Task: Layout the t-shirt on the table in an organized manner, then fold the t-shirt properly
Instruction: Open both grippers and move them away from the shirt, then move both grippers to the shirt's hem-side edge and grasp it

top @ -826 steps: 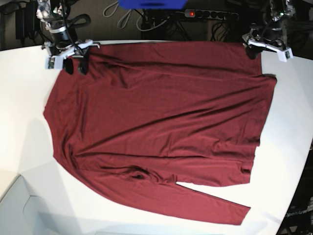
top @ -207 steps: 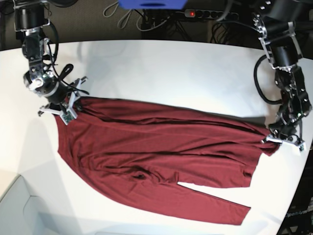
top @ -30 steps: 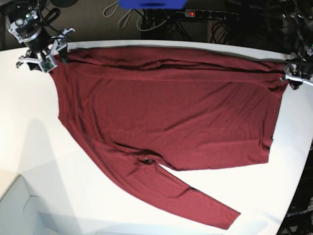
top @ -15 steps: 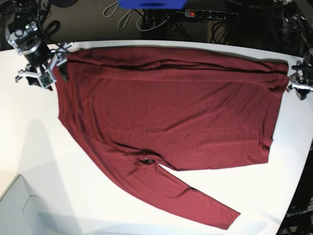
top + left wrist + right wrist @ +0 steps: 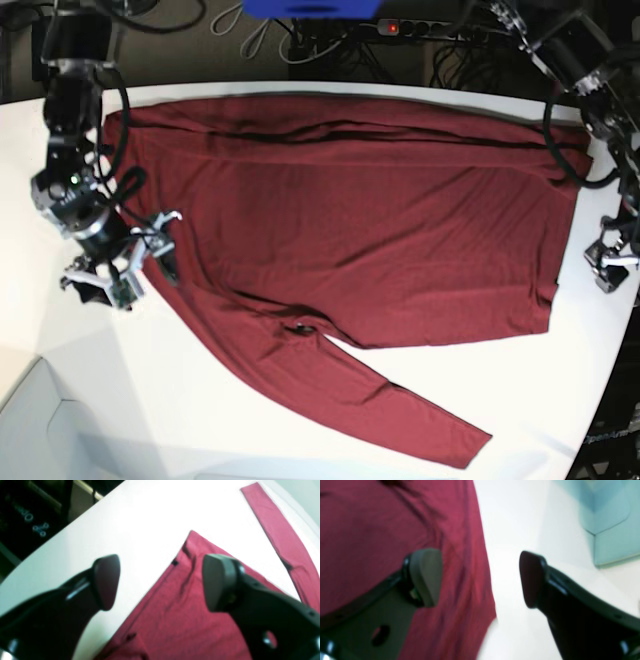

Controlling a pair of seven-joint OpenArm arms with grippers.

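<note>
The maroon t-shirt (image 5: pixel 350 210) lies spread flat on the white table (image 5: pixel 25 150). A folded band runs along its far edge, and one long sleeve (image 5: pixel 400 400) trails toward the near edge. My right gripper (image 5: pixel 125 272) is open and empty over the shirt's left edge. In the right wrist view (image 5: pixel 480 577) the cloth edge (image 5: pixel 460 555) lies between its fingers. My left gripper (image 5: pixel 612 266) is open and empty just off the shirt's right side. In the left wrist view (image 5: pixel 160 582) a shirt corner (image 5: pixel 192 555) and the sleeve (image 5: pixel 282 537) lie ahead.
A power strip (image 5: pixel 420 28) with a red light, cables and a blue object (image 5: pixel 310 8) sit behind the far table edge. A pale block (image 5: pixel 40 430) is at the near left corner. A light teal box (image 5: pixel 612 517) shows in the right wrist view.
Both grippers have left the shirt's far corners and moved along its sides toward the near edge. They are open and hold nothing. The shirt has stayed where it was spread.
</note>
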